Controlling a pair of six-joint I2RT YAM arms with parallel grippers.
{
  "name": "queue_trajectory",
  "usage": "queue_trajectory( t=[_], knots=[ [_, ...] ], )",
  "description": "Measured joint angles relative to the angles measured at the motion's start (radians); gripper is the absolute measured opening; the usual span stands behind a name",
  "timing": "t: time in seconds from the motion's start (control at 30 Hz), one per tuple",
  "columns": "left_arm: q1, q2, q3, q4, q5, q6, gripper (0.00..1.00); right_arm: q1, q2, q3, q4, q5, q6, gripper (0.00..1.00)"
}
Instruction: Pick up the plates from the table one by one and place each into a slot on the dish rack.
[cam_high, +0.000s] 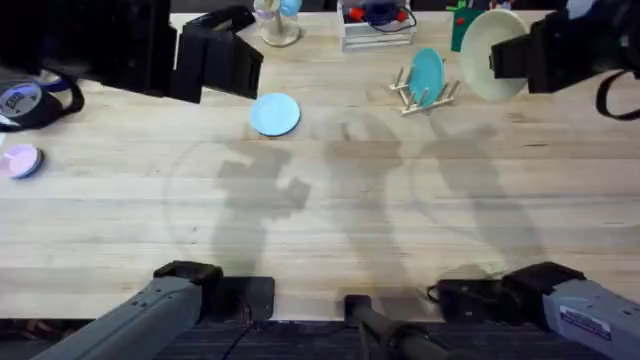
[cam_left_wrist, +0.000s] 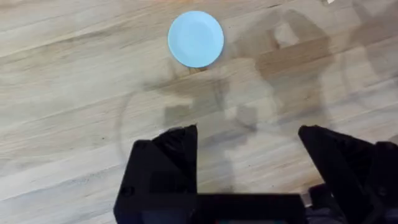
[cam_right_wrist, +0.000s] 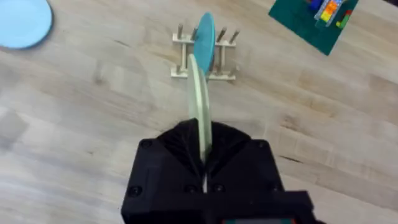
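A cream-yellow plate hangs edge-on above the table's far right, my right gripper shut on its rim. In the right wrist view this plate sits upright between the gripper fingers, short of the dish rack. The small wooden dish rack holds a darker teal plate upright in one slot. A light sky-blue plate lies flat on the table, left of the rack. My left gripper hovers open above the wood, the blue plate ahead of it.
Rolls of tape and a pink disc lie at the left edge. A clear tray, a cup and a green board with bricks line the far edge behind the rack.
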Motion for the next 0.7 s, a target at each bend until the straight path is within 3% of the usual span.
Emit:
queue_trajectory(
  t=[0.7],
  knots=[
    [0.0, 0.0, 0.0, 0.0, 0.0, 0.0, 0.992, 0.0, 0.054, 0.002, 0.084, 0.0, 0.12, 0.031]
  ],
)
